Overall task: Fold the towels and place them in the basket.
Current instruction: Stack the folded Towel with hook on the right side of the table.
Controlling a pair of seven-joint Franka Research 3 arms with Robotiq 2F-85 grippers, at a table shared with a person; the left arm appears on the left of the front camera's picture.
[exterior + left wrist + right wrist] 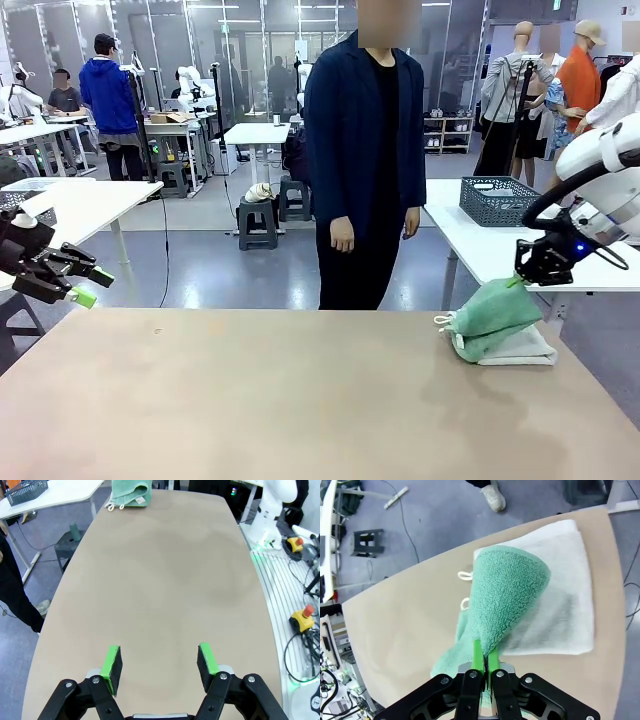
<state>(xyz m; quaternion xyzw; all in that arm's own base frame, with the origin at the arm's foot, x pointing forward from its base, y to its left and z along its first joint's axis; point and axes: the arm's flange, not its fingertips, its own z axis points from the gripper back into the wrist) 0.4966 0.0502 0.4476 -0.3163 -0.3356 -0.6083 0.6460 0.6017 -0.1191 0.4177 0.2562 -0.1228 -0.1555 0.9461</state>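
Two towels lie stacked at the desk's [250, 400] far right corner, one towel [492, 316] on top of the other towel [520, 348]. A person [365, 160] stands behind the desk's middle. A basket [497, 200] sits on another desk [480, 245] behind, to the right.

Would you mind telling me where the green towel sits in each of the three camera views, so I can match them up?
Front view: green towel at the table's right edge, pinched by the right gripper.
Left wrist view: top of the picture, left of centre, at the table's far end.
Right wrist view: centre, rising from the shut fingers.
Shared landmark: the white towel lying under it.
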